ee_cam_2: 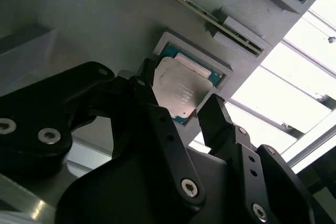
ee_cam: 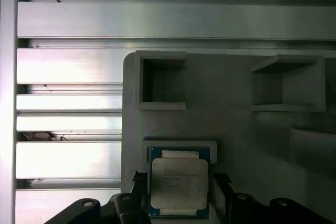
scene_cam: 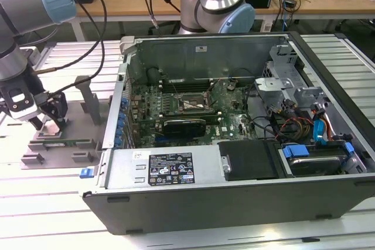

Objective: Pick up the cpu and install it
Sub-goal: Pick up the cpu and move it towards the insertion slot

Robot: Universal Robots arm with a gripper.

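The cpu (ee_cam: 178, 184) (ee_cam_2: 181, 90), a flat square chip with a pale silver top, lies flat in a square recess of the grey plastic tray (scene_cam: 82, 157) (ee_cam: 236, 140). My gripper (scene_cam: 51, 122) (ee_cam_2: 178, 95) (ee_cam: 179, 182) is down on that tray at the exterior view's left. In both wrist views its black fingertips (ee_cam_2: 210, 111) stand clear of two opposite edges of the chip, so it is open around it. The dark motherboard socket (scene_cam: 187, 103) sits inside the open computer case, well off to the exterior view's right of my gripper.
The open computer case (scene_cam: 193, 206) has tall metal walls; its left wall stands between tray and motherboard. Upright grey blocks (scene_cam: 88, 95) rise from the tray beside my gripper. A memory stick (scene_cam: 70, 141) lies in a tray slot. A second robot arm (scene_cam: 217, 4) stands behind the case.
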